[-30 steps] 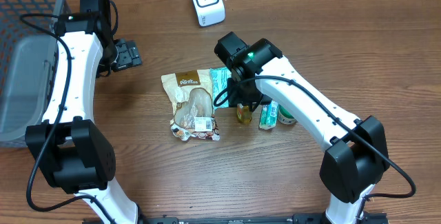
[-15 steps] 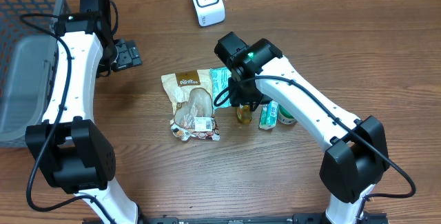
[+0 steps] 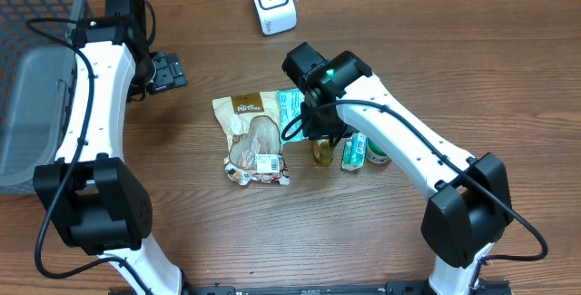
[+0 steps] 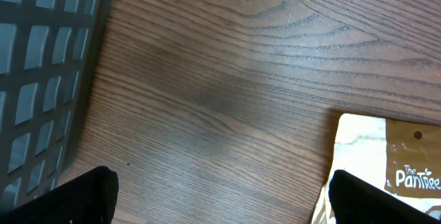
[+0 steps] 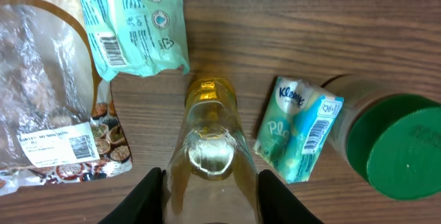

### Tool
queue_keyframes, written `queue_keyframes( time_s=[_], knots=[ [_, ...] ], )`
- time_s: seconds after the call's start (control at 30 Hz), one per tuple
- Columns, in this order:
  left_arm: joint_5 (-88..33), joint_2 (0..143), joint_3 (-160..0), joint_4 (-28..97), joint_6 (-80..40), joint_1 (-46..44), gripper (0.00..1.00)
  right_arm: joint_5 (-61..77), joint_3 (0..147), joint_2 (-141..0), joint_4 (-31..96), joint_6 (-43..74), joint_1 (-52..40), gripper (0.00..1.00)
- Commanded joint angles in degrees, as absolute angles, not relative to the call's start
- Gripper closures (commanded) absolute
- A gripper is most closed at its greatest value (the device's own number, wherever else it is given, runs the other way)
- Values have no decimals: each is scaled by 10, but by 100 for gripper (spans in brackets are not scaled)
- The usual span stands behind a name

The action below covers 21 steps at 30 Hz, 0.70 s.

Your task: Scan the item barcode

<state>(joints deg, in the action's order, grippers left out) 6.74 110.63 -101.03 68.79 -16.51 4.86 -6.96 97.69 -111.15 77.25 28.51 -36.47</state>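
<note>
Bottle [image 5: 210,141]: clear glass, yellow liquid, gold cap.
Fingers [image 5: 150,198] of my right gripper [image 5: 210,182]: black.
Tissue pack [image 5: 298,138]: teal and white, black barcode stripes.
Jar lid [image 5: 406,148]: green.
Packet [image 5: 131,24]: mint, white print.
Snack bag [image 3: 254,136]: cream top, brown edging, clear window.
Scanner [image 3: 272,2]: white.
Basket [image 3: 27,23]: grey grid.
Table [image 3: 454,41]: brown wood grain.

Overhead looks straight down over whole table [image 3: 363,240]; wrist views face down, close, right sharing bottle [image 3: 322,150], left snack bag [image 3: 254,141].
</note>
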Motion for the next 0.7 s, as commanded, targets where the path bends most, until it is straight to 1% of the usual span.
queue_keyframes(
  time_s=[0.0, 0.27, 0.47, 0.57, 0.63, 0.67],
  knots=[
    [75, 1097, -1020, 688, -163, 47, 0, -72, 974, -1104, 782, 288, -381, 66],
    [75, 1097, -1020, 687, -163, 47, 0, -30, 974, -1103, 784, 288, -417, 66],
    [75, 1097, -1020, 688, -163, 47, 0, -26, 974, -1103, 781, 292, -437, 65],
    [75, 1097, -1020, 688, -163, 47, 0, -25, 974, -1103, 781, 292, -438, 55],
    [75, 1097, -1020, 688, -163, 47, 0, -25, 975, -1103, 778, 291, -438, 42],
    [75, 1097, -1020, 688, -163, 47, 1, -25, 976, -1103, 777, 291, -437, 38]
  ],
)
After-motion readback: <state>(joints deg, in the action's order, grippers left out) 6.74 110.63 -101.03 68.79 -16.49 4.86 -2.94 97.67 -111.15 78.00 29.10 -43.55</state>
